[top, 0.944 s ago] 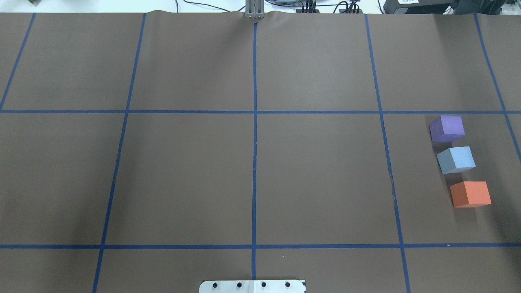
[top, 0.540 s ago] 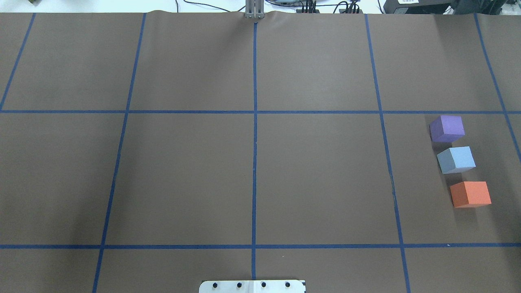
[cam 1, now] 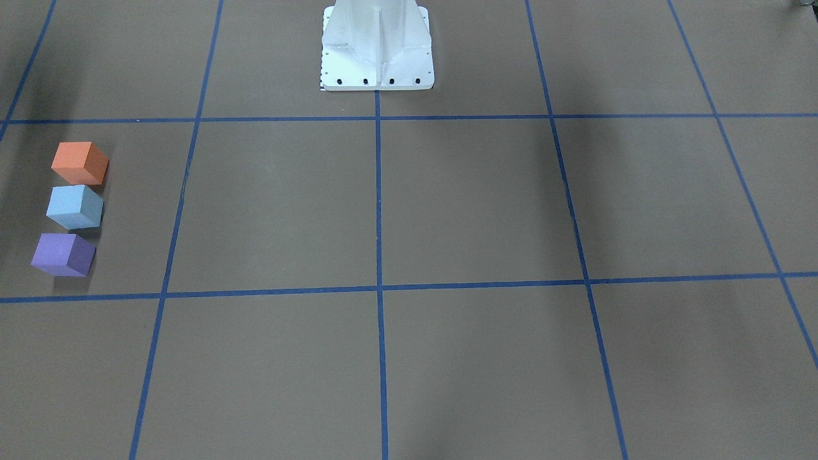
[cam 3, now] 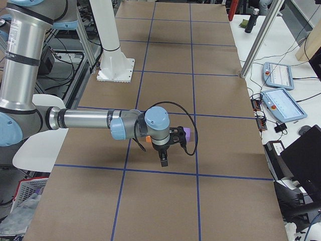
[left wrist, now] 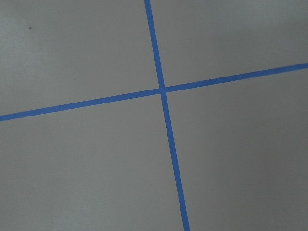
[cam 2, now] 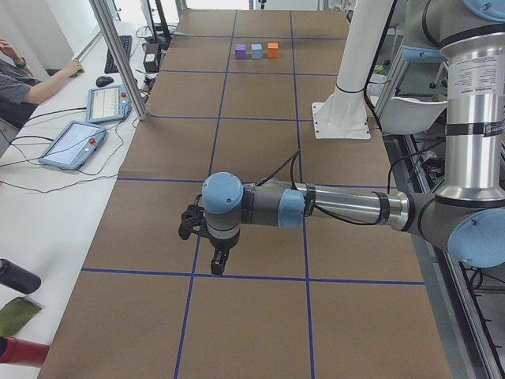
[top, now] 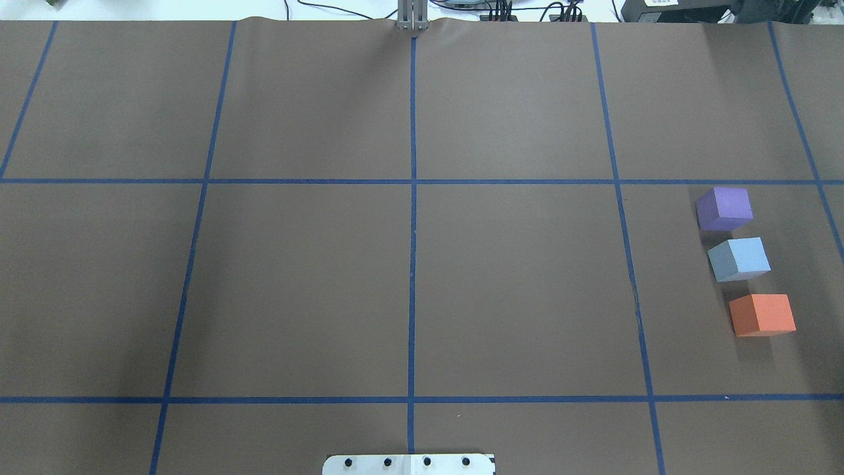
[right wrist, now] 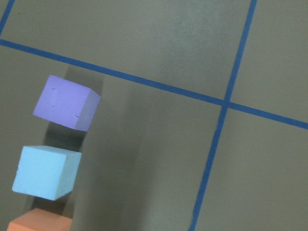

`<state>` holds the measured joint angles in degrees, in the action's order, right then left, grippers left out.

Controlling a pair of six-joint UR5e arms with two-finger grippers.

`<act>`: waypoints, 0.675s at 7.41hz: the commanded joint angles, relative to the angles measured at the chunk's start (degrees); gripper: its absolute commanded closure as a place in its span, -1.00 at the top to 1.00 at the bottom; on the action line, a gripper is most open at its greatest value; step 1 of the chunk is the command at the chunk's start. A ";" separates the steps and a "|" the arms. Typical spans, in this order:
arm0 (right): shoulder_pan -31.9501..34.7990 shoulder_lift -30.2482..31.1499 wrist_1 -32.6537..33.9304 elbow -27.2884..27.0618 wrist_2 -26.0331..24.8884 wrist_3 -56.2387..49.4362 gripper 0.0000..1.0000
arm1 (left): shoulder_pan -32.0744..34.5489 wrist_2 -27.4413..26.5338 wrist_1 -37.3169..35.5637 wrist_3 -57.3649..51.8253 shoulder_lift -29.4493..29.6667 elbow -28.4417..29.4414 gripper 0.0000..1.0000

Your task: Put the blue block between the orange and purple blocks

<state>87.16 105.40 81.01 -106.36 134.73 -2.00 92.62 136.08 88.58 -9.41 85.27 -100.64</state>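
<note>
Your right gripper [cam 3: 164, 159] hangs over the table [top: 514, 284]; from the side you cannot tell its jaws' state, nor the left gripper's [cam 2: 218, 260]. Just behind it the blue block [top: 739, 258], a cube with no long axis, sits slightly askew between the purple block [top: 724, 208] and the orange block [top: 762, 315], unmoved since earlier.
</note>
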 commanded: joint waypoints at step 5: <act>-0.06 -0.19 -0.94 -0.78 0.36 3.93 1.00 | 0.02 -0.46 -0.07 0.00 -0.19 -0.17 1.00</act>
<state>87.10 105.19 80.44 -107.05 135.08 1.32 92.71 135.71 88.54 -9.41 85.08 -100.80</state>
